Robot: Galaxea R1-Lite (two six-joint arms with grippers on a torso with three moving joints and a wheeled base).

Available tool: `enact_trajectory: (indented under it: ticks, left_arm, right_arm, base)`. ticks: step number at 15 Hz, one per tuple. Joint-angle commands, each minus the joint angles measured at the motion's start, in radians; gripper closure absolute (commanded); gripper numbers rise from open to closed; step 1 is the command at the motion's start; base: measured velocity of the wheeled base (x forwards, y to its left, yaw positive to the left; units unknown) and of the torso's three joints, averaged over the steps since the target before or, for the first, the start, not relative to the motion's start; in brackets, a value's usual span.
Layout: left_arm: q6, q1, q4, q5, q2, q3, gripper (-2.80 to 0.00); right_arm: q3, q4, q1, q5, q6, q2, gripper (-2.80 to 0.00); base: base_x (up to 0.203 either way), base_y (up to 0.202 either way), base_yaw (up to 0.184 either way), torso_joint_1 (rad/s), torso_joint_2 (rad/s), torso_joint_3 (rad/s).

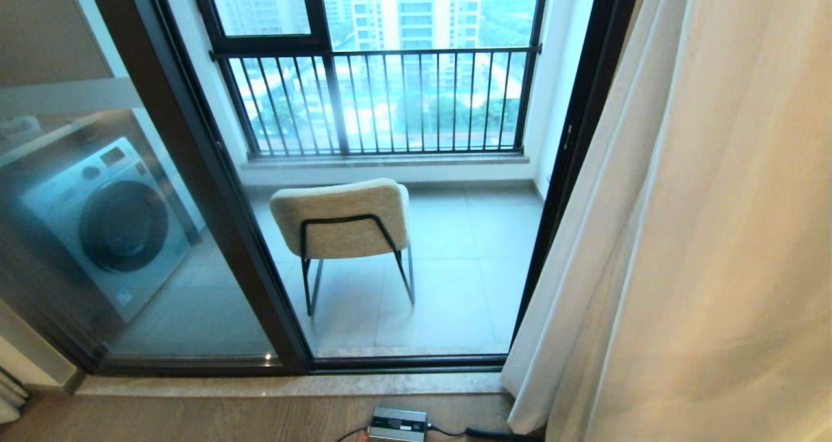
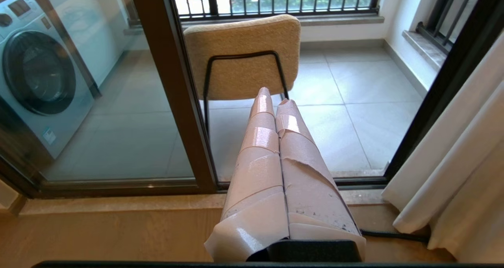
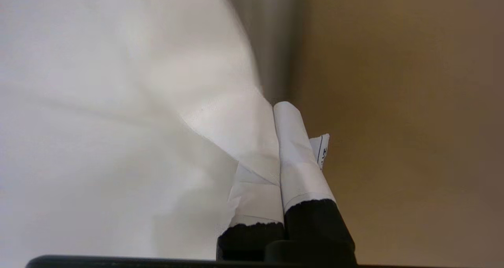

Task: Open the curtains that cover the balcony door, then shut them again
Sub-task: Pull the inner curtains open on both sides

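The curtains hang bunched at the right, cream drape with a white panel at its left edge, and also show in the left wrist view. The balcony door, dark-framed glass, stands uncovered across the left and middle. My right gripper is shut, its white-taped fingers pressed together beside the white curtain fabric, which lies over one finger; whether any cloth is pinched I cannot tell. It is outside the head view. My left gripper is parked low before the door, shut and empty.
Behind the glass stand a beige chair, a washing machine and a black railing. A stone sill runs under the door. A grey box with a black cable lies on the floor near me.
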Motion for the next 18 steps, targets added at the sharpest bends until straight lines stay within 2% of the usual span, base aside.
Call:
enact_trajectory:
  ticks: [1,3,5,8,13,15,18]
  left_arm:
    - [0.0,0.0,0.0,0.0,0.0,0.0,0.0]
    - [0.0,0.0,0.0,0.0,0.0,0.0,0.0]
    - [0.0,0.0,0.0,0.0,0.0,0.0,0.0]
    - [0.0,0.0,0.0,0.0,0.0,0.0,0.0]
    - [0.0,0.0,0.0,0.0,0.0,0.0,0.0]
    - [0.0,0.0,0.0,0.0,0.0,0.0,0.0]
    - [0.0,0.0,0.0,0.0,0.0,0.0,0.0]
  right_arm:
    - [0.056,-0.006,0.026,0.154,0.002,-0.102,0.0]
    - [0.073,-0.006,0.101,0.204,0.002,-0.141,0.0]
    - [0.074,-0.007,0.187,0.21,0.002,-0.164,0.0]
    - [0.071,-0.016,0.368,0.21,0.001,-0.185,0.0]
    - [0.076,-0.11,0.639,0.199,-0.004,-0.128,0.0]
    - [0.069,-0.183,0.694,0.166,0.0,-0.074,0.0]
    - [0.065,-0.214,0.712,0.157,0.0,-0.049,0.0]
  base:
    - [0.0,0.0,0.0,0.0,0.0,0.0]
    - [0.0,0.0,0.0,0.0,0.0,0.0]
    - [0.0,0.0,0.0,0.0,0.0,0.0]
    - [0.0,0.0,0.0,0.0,0.0,0.0]
    - [0.0,0.0,0.0,0.0,0.0,0.0]
    - [0.0,0.0,0.0,0.0,0.0,0.0]
    - [0.0,0.0,0.0,0.0,0.0,0.0]
